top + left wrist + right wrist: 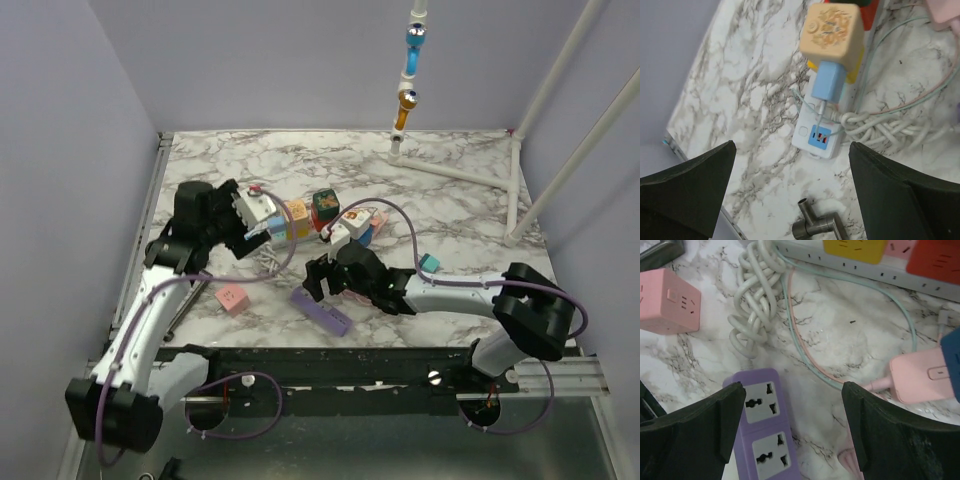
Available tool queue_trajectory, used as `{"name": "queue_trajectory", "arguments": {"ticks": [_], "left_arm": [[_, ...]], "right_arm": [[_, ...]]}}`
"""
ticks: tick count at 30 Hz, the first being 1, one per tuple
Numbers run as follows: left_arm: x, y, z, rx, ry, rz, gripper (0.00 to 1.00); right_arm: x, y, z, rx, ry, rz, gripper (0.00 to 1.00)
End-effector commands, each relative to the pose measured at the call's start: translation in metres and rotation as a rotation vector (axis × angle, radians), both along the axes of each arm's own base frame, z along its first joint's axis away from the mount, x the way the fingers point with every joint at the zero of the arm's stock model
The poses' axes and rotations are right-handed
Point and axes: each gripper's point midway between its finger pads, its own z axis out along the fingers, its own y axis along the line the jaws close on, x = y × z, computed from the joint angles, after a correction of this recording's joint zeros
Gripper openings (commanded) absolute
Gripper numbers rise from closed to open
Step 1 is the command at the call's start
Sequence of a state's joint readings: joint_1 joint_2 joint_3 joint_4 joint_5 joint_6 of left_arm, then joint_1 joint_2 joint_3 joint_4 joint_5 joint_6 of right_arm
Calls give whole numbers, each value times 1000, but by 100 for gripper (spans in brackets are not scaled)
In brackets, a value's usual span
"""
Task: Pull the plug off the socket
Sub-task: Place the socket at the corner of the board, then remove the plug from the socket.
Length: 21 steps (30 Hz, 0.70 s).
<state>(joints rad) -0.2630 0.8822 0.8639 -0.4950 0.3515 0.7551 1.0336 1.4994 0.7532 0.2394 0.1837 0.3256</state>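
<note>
Two arms, two grippers, one white-and-grey marble tabletop (460, 215). The left gripper (792, 150) hangs over the left end of one white plastic power strip (807, 135), its two dark fingers (690, 190) spread wide and holding nothing. The task's thing, one light-blue rectangular plug (829, 82), is ahead of those fingers, clear of both. It sits against the near face of one cream patterned cube adapter (831, 32), and a thin teal lead (818, 112) runs from it to the strip's blue port panel (819, 137); cannot tell if it is fully seated. The strip carries cube adapters in cream, yellow, red and dark green. One coiled white cable (752, 305) lies just beside the strip. One loose pink cube socket (667, 300) sits on the table, left of the coil. One purple plastic power strip (762, 420), with two sockets showing, lies nearer the arm bases. The right gripper (794, 390) hovers over it, fingers (900, 435) apart and empty. One flat pink charger block (917, 377) lies right of it, and one small teal cube (429, 263) further right. One white pipe frame (515, 175) stands at back right.
</note>
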Motion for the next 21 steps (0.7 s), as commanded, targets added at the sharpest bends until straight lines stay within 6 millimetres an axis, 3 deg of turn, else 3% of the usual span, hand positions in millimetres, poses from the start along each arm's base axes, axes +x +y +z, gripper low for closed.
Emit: {"name": "queue_trajectory", "arguments": {"ticks": [1, 8, 11, 14, 17, 21], "left_arm": [[24, 14, -14, -120, 290, 118, 99], [39, 11, -22, -114, 251, 65, 99], [42, 13, -33, -94, 300, 80, 99], [48, 23, -47, -38, 294, 104, 98], [54, 36, -60, -31, 303, 138, 99], [62, 53, -64, -136, 392, 216, 99]], "right_arm": [[-12, 32, -6, 12, -2, 119, 85], [-46, 7, -45, -129, 24, 124, 79], [-48, -4, -51, -182, 24, 103, 79], [-27, -8, -24, -203, -84, 37, 84], [0, 4, 15, -174, -179, -2, 91], [41, 23, 36, -152, -227, -86, 93]]}}
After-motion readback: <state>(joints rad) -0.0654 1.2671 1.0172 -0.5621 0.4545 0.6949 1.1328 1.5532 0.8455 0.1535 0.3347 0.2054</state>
